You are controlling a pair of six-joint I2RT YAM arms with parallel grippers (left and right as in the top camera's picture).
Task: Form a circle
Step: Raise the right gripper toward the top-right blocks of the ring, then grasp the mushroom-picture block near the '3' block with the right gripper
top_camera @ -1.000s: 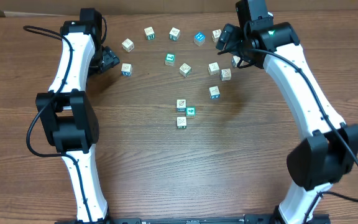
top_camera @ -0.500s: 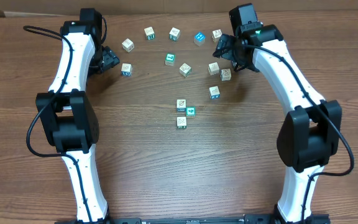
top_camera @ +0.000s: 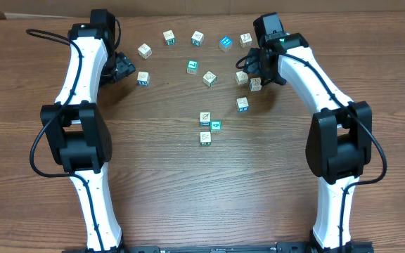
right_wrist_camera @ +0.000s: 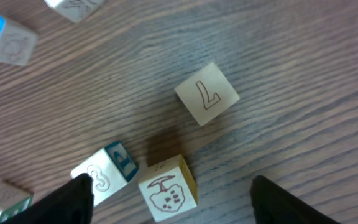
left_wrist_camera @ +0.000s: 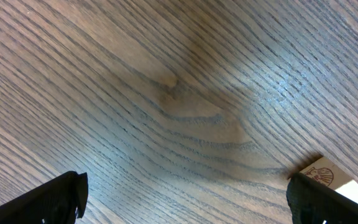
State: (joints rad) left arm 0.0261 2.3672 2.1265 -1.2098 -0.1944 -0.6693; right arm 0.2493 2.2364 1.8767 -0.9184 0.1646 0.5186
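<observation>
Cubes [top_camera: 209, 79]: scattered across the upper middle overhead, no ring yet, three bunched at centre.
Right gripper [top_camera: 252, 69]: at the scatter's right end, jaws apart, nothing gripped.
Right wrist view: tree-marked cube [right_wrist_camera: 166, 190] sits between the jaws, untouched.
Left gripper [top_camera: 125, 67]: spread wide, empty, edge cube [left_wrist_camera: 325, 175] just beside it.

Near half of table [top_camera: 209, 197] free; cubes [top_camera: 209, 79] clutter far half, tightest at right.

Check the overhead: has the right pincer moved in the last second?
Yes. The right pincer has moved down, closer to the table; the bright blue cube stayed put.
</observation>
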